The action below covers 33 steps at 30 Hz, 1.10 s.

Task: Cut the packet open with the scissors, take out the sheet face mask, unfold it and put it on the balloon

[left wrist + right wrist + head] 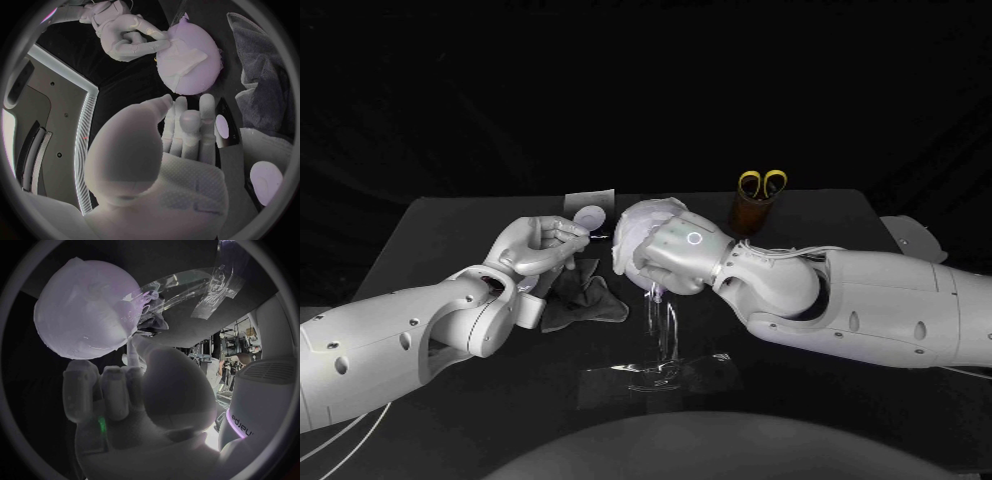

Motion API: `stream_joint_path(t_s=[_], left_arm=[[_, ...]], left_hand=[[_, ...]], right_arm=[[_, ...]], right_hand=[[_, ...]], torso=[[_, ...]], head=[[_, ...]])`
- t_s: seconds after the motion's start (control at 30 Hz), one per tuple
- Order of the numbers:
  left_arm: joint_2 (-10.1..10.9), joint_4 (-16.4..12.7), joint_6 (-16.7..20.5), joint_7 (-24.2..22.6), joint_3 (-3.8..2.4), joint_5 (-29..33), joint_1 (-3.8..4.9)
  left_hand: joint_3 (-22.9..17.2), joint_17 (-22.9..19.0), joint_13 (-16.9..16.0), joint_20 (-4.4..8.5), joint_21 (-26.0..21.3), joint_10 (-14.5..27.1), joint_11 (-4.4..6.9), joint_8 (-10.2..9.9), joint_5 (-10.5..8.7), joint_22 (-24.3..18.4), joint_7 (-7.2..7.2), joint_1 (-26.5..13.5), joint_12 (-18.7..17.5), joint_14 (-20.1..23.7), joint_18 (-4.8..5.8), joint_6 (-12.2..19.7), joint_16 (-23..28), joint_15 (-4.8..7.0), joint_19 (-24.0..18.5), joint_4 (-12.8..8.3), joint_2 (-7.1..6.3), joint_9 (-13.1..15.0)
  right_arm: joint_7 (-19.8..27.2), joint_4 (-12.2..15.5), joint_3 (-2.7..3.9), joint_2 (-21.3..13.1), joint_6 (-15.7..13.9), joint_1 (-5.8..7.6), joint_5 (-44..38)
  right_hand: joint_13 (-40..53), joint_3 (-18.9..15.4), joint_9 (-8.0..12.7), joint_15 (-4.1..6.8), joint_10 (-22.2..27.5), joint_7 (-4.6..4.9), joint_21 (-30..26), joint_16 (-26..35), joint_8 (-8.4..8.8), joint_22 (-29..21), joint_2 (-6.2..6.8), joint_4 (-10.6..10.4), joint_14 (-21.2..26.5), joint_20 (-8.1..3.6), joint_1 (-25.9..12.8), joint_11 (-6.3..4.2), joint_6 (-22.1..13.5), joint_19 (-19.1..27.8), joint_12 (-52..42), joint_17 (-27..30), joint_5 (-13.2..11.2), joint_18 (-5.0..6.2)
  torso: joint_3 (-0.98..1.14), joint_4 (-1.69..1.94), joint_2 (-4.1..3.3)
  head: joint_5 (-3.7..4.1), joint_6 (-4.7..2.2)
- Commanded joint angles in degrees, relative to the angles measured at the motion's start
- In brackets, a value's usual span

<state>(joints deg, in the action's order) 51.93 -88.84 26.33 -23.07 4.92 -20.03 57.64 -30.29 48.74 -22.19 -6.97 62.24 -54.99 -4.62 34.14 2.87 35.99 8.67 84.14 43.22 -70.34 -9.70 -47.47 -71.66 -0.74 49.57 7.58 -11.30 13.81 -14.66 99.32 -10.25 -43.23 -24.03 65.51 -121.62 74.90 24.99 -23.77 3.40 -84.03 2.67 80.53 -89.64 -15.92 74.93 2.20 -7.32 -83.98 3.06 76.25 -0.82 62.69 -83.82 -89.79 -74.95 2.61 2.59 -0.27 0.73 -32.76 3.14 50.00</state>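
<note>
The right robot hand (pixel 678 250) covers most of the balloon (pixel 635 225) from above, so little of the balloon shows there. The balloon sits on a clear stand (pixel 661 325) in the middle of the bench (pixel 459 225). The stand is hard to see against the black top.

The sheet face mask (pixel 187 56) lies on the balloon as a white patch with a bent edge. How far round it goes is hidden. The right robot hand has its fingers bent and close together, with the tips touching the balloon. I cannot tell if they pinch the mask or just press on it.

The left robot hand (pixel 548 240) is just left of the balloon, its fingers side by side. The silver packet (pixel 589 198) stands up just past its fingertips, on the far side. This hand does not hold the packet.

A dark cloth (pixel 581 305) lies on the bench near the left arm, partly hidden under it. The scissors (pixel 763 183) stand in a brown cup (pixel 753 213) at the far right. Their yellow handles stick out and the blades are hidden inside.

The bench is black and flat. Behind it everything is black.
</note>
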Motion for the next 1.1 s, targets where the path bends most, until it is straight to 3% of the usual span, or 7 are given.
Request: stream_joint_path(t_s=[0.03, 0.13, 0.4, 0.83, 0.97, 1.07, 1.1], left_arm=[[-0.1, -0.3, 0.0, -0.3, -0.07, 0.3, 0.08], [-0.1, -0.3, 0.0, -0.3, -0.07, 0.3, 0.08], [-0.1, -0.3, 0.0, -0.2, -0.07, 0.5, 0.08], [0.1, -0.4, 0.0, -0.1, -0.07, 0.7, 0.07], [0.1, -0.5, -0.1, -0.2, -0.07, 0.7, 0.07], [0.2, -0.5, -0.3, -0.3, -0.07, 0.7, 0.07], [0.2, -0.5, -0.4, -0.4, -0.07, 0.7, 0.07]], left_hand=[[-0.3, -0.1, 0.0, 0.01, -0.2, -0.5, 0.04, -0.2, -0.09, 0.0, 0.51, -0.1, -0.3, -0.3, -0.82, 0.0, -0.3, -0.17, 0.2, 0.1, 0.66, -0.1], [-0.3, -0.1, 0.1, 0.0, -0.2, -0.5, 0.02, -0.2, -0.09, 0.0, 0.54, -0.1, -0.3, -0.3, -0.81, 0.1, -0.3, -0.18, 0.2, 0.2, 0.68, -0.1], [-0.3, -0.2, 0.1, -0.01, -0.3, -0.4, -0.03, -0.3, -0.09, 0.0, 0.61, -0.1, -0.4, -0.3, -0.81, 0.2, -0.3, -0.21, 0.2, 0.2, 0.69, -0.1], [-0.2, -0.3, 0.1, -0.02, -0.3, -0.4, -0.08, -0.4, -0.09, 0.0, 0.67, -0.2, -0.4, -0.3, -0.8, 0.3, -0.2, -0.25, 0.2, 0.2, 0.7, -0.1], [-0.2, -0.3, 0.1, -0.02, -0.3, -0.4, -0.08, -0.4, -0.09, 0.0, 0.67, -0.2, -0.4, -0.3, -0.8, 0.3, -0.2, -0.25, 0.2, 0.2, 0.7, -0.1], [-0.2, -0.5, 0.2, -0.02, -0.3, -0.3, -0.11, -0.4, -0.09, 0.0, 0.7, -0.1, -0.4, -0.2, -0.8, 0.4, -0.2, -0.28, 0.2, 0.2, 0.68, -0.1], [-0.2, -0.6, 0.2, -0.03, -0.3, -0.3, -0.12, -0.4, -0.09, 0.0, 0.71, -0.1, -0.4, -0.1, -0.79, 0.4, -0.1, -0.29, 0.2, 0.2, 0.67, -0.1]], right_arm=[[0.2, 0.8, 0.0, -0.5, -1.5, -0.06, -0.7], [-0.1, 1.4, -0.03, -1.0, -1.2, -0.08, -0.4], [-0.1, 3.3, -0.14, -2.3, -0.5, -0.35, 2.4], [0.9, 4.4, -0.44, -3.4, -1.6, -2.53, 7.8], [3.1, 4.6, -0.49, -4.8, -8.9, -2.95, 11.7], [7.3, 5.2, -0.51, -6.9, -14.3, -3.1, 16.1], [8.9, 5.4, -0.51, -7.5, -15.3, -3.13, 17.7]], right_hand=[[15.1, -0.5, -14.9, 0.64, -6.0, -0.15, -0.1, -0.4, -9.52, 10.2, -1.09, -0.1, -6.0, -0.43, -0.4, -0.45, -1.2, -0.2, -0.2, -15.0, 0.2, -0.18], [15.1, -1.1, -20.6, 0.88, -6.0, -0.41, -0.3, -0.4, -13.23, 10.3, -1.92, -0.2, -6.0, -0.62, -1.1, -0.87, -3.9, -0.2, -0.2, -15.0, 0.2, -0.17], [15.1, -0.7, -27.8, 1.18, -6.0, -0.67, -0.5, -0.4, -17.2, 10.3, -3.37, -0.3, -6.0, -0.86, -2.3, -1.04, -6.8, -0.2, -0.2, -15.0, 0.2, -0.15], [15.1, -0.3, -29.6, 1.25, -6.0, -0.71, -0.9, -0.4, -17.75, 10.2, -3.35, 0.2, -6.0, -1.02, -2.4, -1.0, -7.8, 0.0, -0.2, -15.0, 0.2, -0.06], [15.1, 0.2, -28.7, 1.09, -6.0, -0.27, -0.6, -0.4, -15.55, 10.4, -2.87, 0.3, -6.0, -1.11, -2.1, -0.72, -9.0, -0.3, -0.2, -15.0, 0.2, -0.17], [15.1, 0.4, -22.5, -0.92, -6.0, 3.02, 0.4, -0.4, -6.51, 11.0, -0.18, -1.5, -6.0, -0.19, -2.7, 1.48, -13.2, -1.0, -0.2, -15.0, 0.2, -0.51], [15.1, 0.2, -22.2, -0.98, -6.0, 3.14, 0.4, -0.4, -6.08, 11.0, 0.18, -1.5, -6.0, -0.13, -2.8, 1.71, -13.4, -1.0, -0.2, -15.0, 0.2, -0.51]], torso=[[0.01, 0.0, 0.05], [0.01, -0.01, 0.04], [-0.01, 0.0, 0.03], [0.02, 0.01, -0.04], [-0.01, -0.08, -0.01], [0.0, -0.09, 0.03], [0.02, -0.08, 0.04]], head=[[-0.03, 0.0], [-0.04, 0.0], [0.0, 0.0], [-0.2, 0.0], [-0.42, 0.0], [-0.58, 0.0], [-0.58, 0.0]])
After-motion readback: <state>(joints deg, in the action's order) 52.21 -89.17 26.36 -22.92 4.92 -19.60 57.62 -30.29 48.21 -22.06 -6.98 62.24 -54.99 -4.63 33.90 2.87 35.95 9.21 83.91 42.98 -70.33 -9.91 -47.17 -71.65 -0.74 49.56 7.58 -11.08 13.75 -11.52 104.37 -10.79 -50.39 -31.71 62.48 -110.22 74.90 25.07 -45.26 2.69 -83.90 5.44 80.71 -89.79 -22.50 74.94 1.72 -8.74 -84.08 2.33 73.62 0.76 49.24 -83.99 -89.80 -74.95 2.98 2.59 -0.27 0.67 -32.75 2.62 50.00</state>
